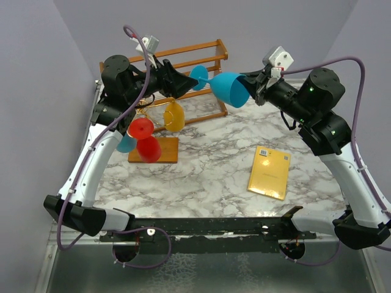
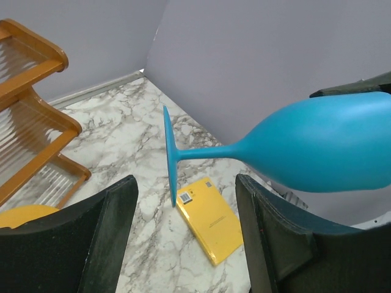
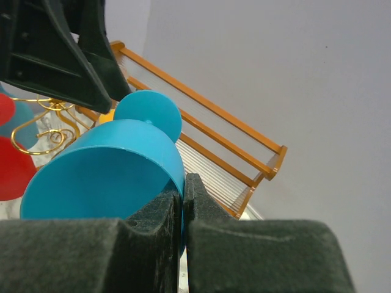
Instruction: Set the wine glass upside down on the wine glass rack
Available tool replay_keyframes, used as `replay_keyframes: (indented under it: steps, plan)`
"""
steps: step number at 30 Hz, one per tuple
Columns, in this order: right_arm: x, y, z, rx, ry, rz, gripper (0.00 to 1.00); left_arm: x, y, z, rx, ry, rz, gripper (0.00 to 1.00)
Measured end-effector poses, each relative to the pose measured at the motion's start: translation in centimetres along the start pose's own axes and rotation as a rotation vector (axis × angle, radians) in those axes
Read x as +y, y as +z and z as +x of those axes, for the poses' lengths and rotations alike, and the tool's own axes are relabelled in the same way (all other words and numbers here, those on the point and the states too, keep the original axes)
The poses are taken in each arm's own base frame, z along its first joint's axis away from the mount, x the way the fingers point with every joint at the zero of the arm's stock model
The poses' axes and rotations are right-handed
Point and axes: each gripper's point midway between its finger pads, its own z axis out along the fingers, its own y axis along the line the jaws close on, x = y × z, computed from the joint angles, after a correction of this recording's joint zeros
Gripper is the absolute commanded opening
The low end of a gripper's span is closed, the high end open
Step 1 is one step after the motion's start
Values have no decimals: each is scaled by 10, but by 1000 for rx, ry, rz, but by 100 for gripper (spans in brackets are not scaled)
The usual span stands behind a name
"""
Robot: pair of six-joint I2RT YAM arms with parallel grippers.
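A blue wine glass [image 1: 227, 88] is held on its side in the air above the back of the table. My right gripper [image 1: 250, 86] is shut on the rim of its bowl; the right wrist view shows both fingers pinching the rim [image 3: 182, 186]. My left gripper [image 1: 186, 82] is open, its fingers just short of the glass's foot [image 1: 198, 77]. In the left wrist view the foot [image 2: 168, 155] and stem lie ahead, between the spread fingers [image 2: 104, 238]. The wine glass rack [image 1: 153, 150], gold wire on an orange-brown base, stands at the left with red, yellow and blue glasses hanging on it.
A two-tier wooden slatted shelf [image 1: 201, 58] stands at the back against the wall. A yellow flat packet [image 1: 269, 172] lies on the marble table [image 1: 208, 171] at the right; it also shows in the left wrist view [image 2: 211, 220].
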Motion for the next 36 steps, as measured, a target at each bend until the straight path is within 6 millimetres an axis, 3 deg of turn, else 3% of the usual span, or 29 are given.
replay_keyframes:
  steps: [6,17,20,25,31,36]
  plan:
    - [7,1,-1,-8,8,-38,1,4,9,10,25,-40,2,48]
    - [9,3,1,-4,10,-50,1,5,12,16,43,-43,1,3]
    - [9,3,1,-4,10,-51,2,7,12,17,47,-41,-7,0]
    - [12,3,1,-8,7,-69,28,9,12,17,45,-28,-16,0]
    - [20,5,10,2,-12,-108,75,14,12,20,54,15,-36,0]
    - [24,3,18,20,-36,-129,90,17,5,12,44,81,-84,0]
